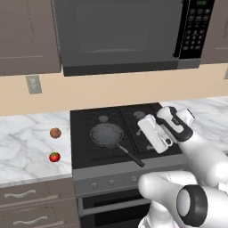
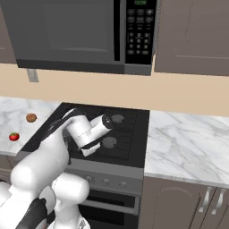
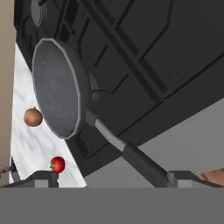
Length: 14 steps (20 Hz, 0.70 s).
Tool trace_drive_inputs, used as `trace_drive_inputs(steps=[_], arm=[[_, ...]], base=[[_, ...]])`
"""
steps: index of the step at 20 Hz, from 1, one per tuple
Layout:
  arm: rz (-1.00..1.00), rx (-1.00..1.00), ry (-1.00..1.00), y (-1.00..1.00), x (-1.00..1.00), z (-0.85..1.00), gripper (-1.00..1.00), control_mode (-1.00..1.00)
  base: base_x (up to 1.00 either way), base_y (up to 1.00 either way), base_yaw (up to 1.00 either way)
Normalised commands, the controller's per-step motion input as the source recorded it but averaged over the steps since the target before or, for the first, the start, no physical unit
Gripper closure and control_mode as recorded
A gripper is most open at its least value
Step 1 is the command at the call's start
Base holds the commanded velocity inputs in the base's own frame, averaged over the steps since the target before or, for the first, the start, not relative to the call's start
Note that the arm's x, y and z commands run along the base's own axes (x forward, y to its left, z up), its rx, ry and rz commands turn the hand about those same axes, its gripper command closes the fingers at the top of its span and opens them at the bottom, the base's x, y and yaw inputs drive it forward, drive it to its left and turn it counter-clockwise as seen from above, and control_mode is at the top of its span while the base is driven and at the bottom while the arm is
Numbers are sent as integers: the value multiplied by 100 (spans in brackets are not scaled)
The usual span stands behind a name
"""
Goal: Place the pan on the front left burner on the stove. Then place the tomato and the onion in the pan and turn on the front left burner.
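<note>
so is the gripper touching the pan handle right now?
Apart. In the hand view the gripper has its jaws wide open and the pan handle runs down to the right fingertip as seen, with clear space only on the left.

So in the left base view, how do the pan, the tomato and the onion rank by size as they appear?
1. pan, by far the largest.
2. onion and tomato: both small and look about alike, so I won't rank them.

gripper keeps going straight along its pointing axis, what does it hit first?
Probably the pan handle: in the hand view it runs down to the open gripper's right fingertip, over the stove's front edge. Depth unclear, so it might pass above.
</note>
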Motion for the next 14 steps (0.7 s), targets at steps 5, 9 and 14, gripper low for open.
trace_drive_inputs(steps=[5,9,14], arm=[[0,-15,0,4,-4,0,-100,-100],[2,-13,0,8,0,10,-100,-100],[13,-9,0,13,0,20,-100,-100]], base=[[0,0,0],[0,0,0],[0,0,0]])
